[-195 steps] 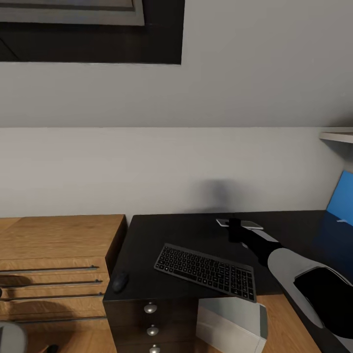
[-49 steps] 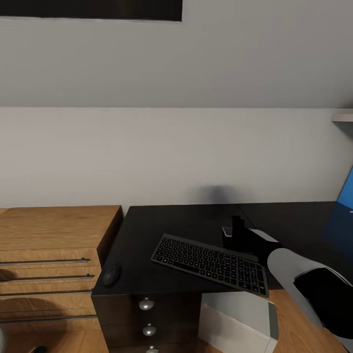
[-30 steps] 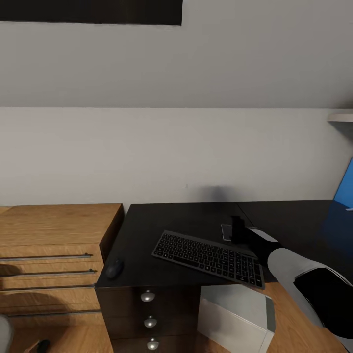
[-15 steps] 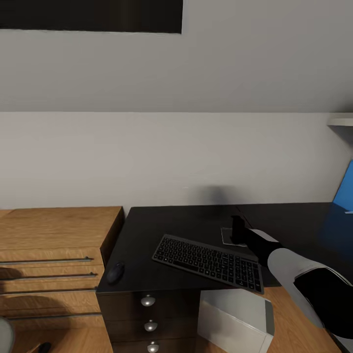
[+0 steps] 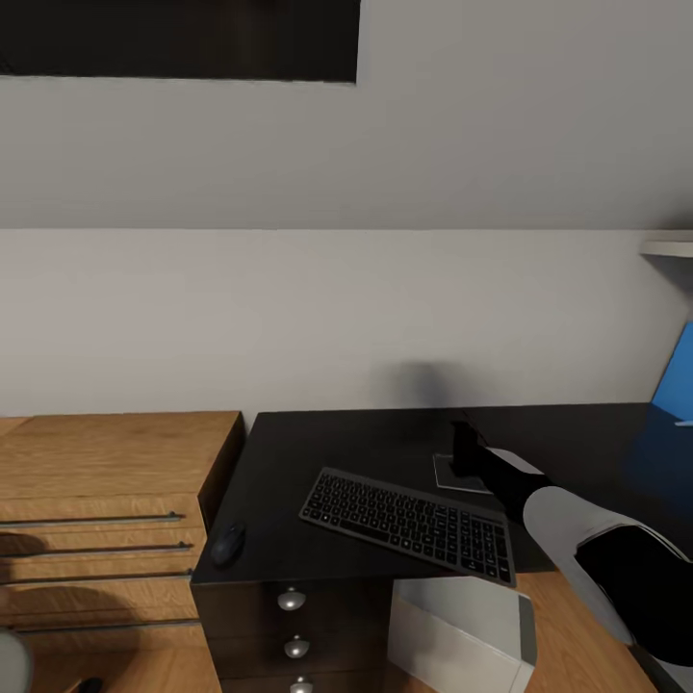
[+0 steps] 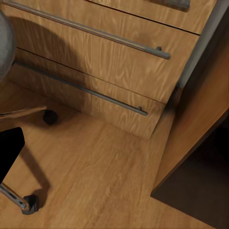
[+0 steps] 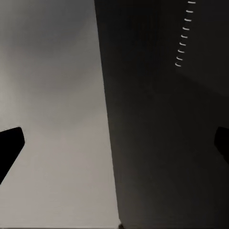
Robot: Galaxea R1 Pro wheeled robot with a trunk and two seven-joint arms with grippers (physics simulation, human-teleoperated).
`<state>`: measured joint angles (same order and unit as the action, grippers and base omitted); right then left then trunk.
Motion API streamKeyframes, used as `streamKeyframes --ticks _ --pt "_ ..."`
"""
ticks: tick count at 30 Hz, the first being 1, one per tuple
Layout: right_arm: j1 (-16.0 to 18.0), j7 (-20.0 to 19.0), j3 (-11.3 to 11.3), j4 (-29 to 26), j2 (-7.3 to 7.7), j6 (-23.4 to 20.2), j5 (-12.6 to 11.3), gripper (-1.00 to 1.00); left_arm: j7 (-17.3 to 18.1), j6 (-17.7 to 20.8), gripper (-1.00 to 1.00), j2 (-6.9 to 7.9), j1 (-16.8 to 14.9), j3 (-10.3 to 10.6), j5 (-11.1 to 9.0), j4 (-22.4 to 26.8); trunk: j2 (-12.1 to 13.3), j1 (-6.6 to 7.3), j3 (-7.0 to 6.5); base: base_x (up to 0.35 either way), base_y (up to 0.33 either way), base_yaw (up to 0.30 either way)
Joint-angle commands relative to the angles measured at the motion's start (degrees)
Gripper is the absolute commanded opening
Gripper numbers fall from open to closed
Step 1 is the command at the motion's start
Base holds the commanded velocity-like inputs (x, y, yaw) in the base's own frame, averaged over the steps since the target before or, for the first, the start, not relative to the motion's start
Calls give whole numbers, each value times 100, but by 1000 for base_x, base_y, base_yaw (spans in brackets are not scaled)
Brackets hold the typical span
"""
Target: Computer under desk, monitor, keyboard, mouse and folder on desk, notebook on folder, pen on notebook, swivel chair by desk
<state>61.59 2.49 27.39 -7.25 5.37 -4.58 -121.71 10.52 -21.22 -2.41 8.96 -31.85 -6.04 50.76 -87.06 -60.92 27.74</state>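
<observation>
Since 6.5 s ago: view has shifted slightly; the pale flat square [image 5: 450, 473] at the right tool [image 5: 465, 445] now sits closer to the keyboard's back edge and lies flat on the counter [image 5: 337, 448]. Keyboard and mouse hold the same spots on the top. Surface: glossy black counter against a plain grey wall [image 5: 289, 308], with a dark framed panel [image 5: 183, 38] high up and a pale shelf [image 5: 669, 247] at the right edge. Keyboard [image 5: 409, 525] lies at an angle near the front edge, its right end over the lip. Mouse [image 5: 228, 544] is at the front left corner, well apart from the keyboard. Computer [image 5: 462, 630] stands on the wood floor under the counter, beside the knobbed drawers [image 5: 292, 600]. Wooden dresser [image 5: 106, 500] abuts the counter's left side. A blue panel [image 5: 676, 375] shows at the far right; identity unclear. Right wrist view adds: fingertips [image 7: 9, 148] spread wide with nothing between them, over a grey area meeting a dark one that bears a row of pale rings [image 7: 183, 33]. Left wrist view adds: dresser front, swivel chair [image 6: 4, 47] seat edge, chrome legs and casters on the floor. Left tool [image 6: 10, 152]: one dark finger at the frame edge; cannot tell whether apart or together.
</observation>
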Motion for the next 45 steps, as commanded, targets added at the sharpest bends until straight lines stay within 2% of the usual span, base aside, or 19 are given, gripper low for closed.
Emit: streamKeyframes --ticks 1,6,11,14,15,16,17,21,22,27,28,30,32,36,39,45 --pt "2 25 43 -13 1 -11 1 100 56 9 100 -5 -1 -13 -59 5 39 23 -14 0 0 0" --pt "2 33 217 -46 -17 -7 176 100 56 14 100 -5 -4 -10 -57 3 239 132 -103 0 0 0" --pt "2 70 585 -493 -12 91 651 100 55 19 100 -5 -1 -7 -55 -9 440 242 -193 0 0 0" --pt "-2 146 842 -877 2 261 1030 100 57 19 100 -5 0 -3 -55 -36 560 308 -247 0 0 0" --pt "-7 285 1039 -1132 7 419 1358 100 58 20 100 -5 -1 1 -55 -58 600 330 -265 0 0 0" --pt "-11 394 1144 -1255 9 511 1546 100 59 18 100 -7 -3 3 -55 -68 640 352 -283 0 0 0" --pt "-37 874 1493 -1612 4 832 2200 100 62 18 100 -6 -1 7 -55 -90 640 352 -283 0 0 0" --pt "-111 1796 1930 -2198 -7 1335 3176 100 63 18 100 -5 -1 10 -51 -106 640 352 -283 0 0 0" --pt "-175 2319 2098 -2600 -6 1532 3636 100 63 16 100 -5 -1 11 -49 -107 640 352 -283 0 0 0" --pt "-410 3667 2521 -3841 39 1683 4664 100 66 14 100 -6 -2 11 -47 -112 640 352 -283 0 0 0" --pt "-498 4192 2699 -4358 82 1639 5024 100 65 13 100 -7 -2 11 -47 -112 640 352 -283 0 0 0" --pt "-570 4665 2863 -4848 150 1559 5330 100 68 13 100 -8 -4 12 -46 -112 640 352 -283 0 0 0" --pt "-623 5075 3007 -5321 226 1453 5559 100 70 13 100 -10 -2 12 -46 -113 640 352 -283 0 0 0" --pt "-734 5736 3323 -6366 368 1165 5842 100 72 13 100 -12 -2 12 -46 -113 640 352 -283 0 0 0" --pt "-997 6036 3857 -7364 474 1001 5983 100 71 7 100 -10 -3 12 -46 -114 640 352 -283 0 0 0" --pt "-1066 6081 4017 -7703 504 985 6027 100 65 5 100 -5 -2 4 -46 -117 640 352 -283 0 0 0"
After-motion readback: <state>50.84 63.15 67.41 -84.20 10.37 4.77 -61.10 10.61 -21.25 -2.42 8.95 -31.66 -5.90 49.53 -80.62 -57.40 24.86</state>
